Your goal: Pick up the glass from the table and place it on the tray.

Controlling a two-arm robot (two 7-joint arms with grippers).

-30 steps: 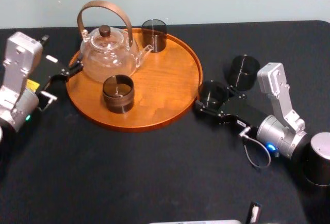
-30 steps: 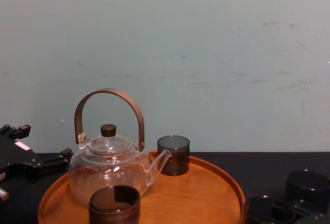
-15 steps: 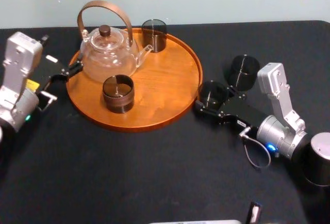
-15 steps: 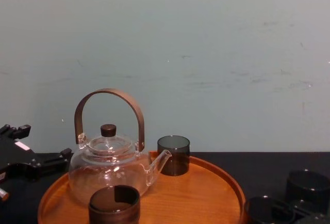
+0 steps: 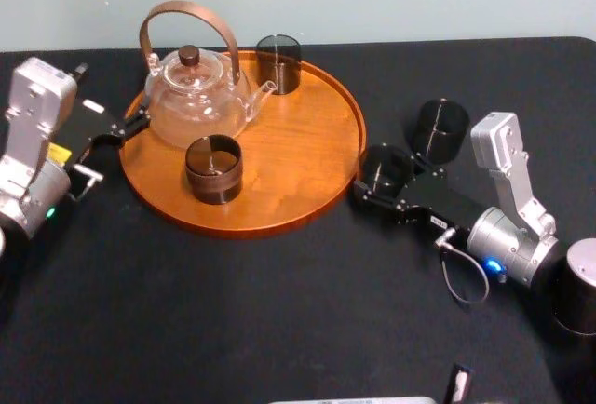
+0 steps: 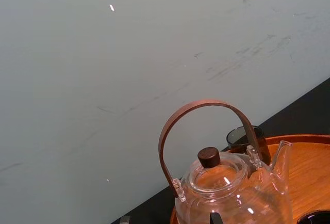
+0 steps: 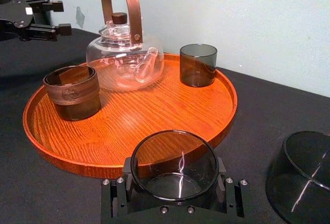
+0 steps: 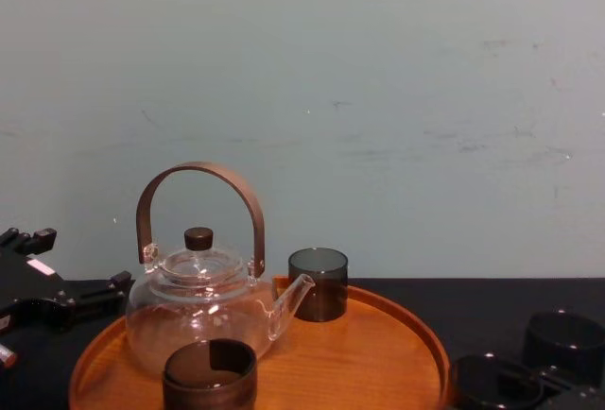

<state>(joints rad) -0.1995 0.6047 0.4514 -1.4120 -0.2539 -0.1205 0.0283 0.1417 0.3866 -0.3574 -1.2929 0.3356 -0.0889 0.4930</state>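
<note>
A dark smoked glass (image 5: 383, 164) stands upright just off the right rim of the round orange-brown tray (image 5: 307, 207), at or barely above the black table (image 5: 279, 311). My right gripper (image 5: 385, 179) is shut on the glass, one finger on each side. In the right wrist view the glass (image 7: 174, 154) sits between the fingers of the right gripper (image 7: 174, 182), with the tray (image 7: 154, 105) directly beyond it. In the chest view the glass (image 8: 487, 380) shows at the lower right. My left gripper (image 5: 110, 95) is parked open at the tray's left edge.
On the tray stand a glass teapot (image 5: 196, 97) with a brown handle, a brown cup (image 5: 213, 168) and another dark glass (image 5: 278, 62). A further dark glass (image 5: 440, 127) stands on the table behind my right gripper. A silver cylinder (image 5: 577, 283) is at the far right.
My right wrist has risen slightly and the held glass sits a touch higher in the chest view. The left arm and the things on the tray have not moved.
</note>
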